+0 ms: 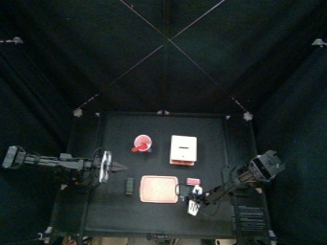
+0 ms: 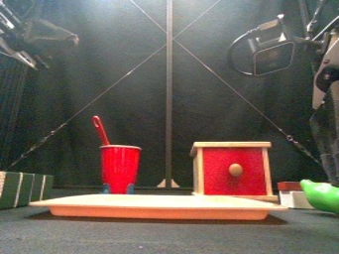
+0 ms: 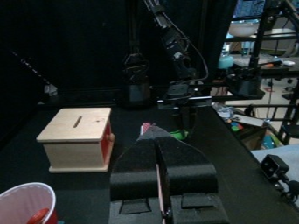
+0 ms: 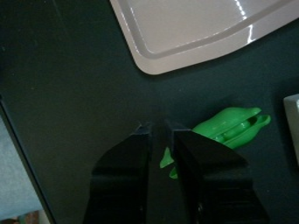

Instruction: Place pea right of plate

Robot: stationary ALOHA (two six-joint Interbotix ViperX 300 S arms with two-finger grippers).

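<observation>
Top view: pink plate (image 1: pixel 160 189) lies flat on the black surface (image 1: pixel 153 129) near the front edge. Green pea (image 1: pixel 194 202) sits on the surface just off the plate's right front corner, close beside the rim, directly under the right hand (image 1: pixel 196 204). Right arm comes in from the right, angled down toward that corner. Left hand (image 1: pixel 124 165) hovers on the left side, well apart from the plate, pointing right, past the red cup (image 1: pixel 141 144).

Right wrist view: right hand (image 4: pixel 165 131) has both jaws apart at the tips, one end of the pea showing between them. Pea (image 4: pixel 229 126) lies on the surface just beside the tips, apart from the plate's rounded corner (image 4: pixel 176 39); cannot tell whether a jaw touches it.

Left wrist view: left hand (image 3: pixel 153 140) has its jaws closed against each other, empty. White box (image 3: pixel 76 138) with red front stands near; cup (image 3: pixel 26 206) at the lower corner.

Front view: plate (image 2: pixel 159 206) in the foreground, cup (image 2: pixel 119 168) with a red stick in it and box (image 2: pixel 233 169) behind. Pea (image 2: pixel 319 194) shows at the right edge, right of the plate. Small red piece (image 1: pixel 193 181) lies right of the plate, a green block (image 1: pixel 129 188) left of it.
</observation>
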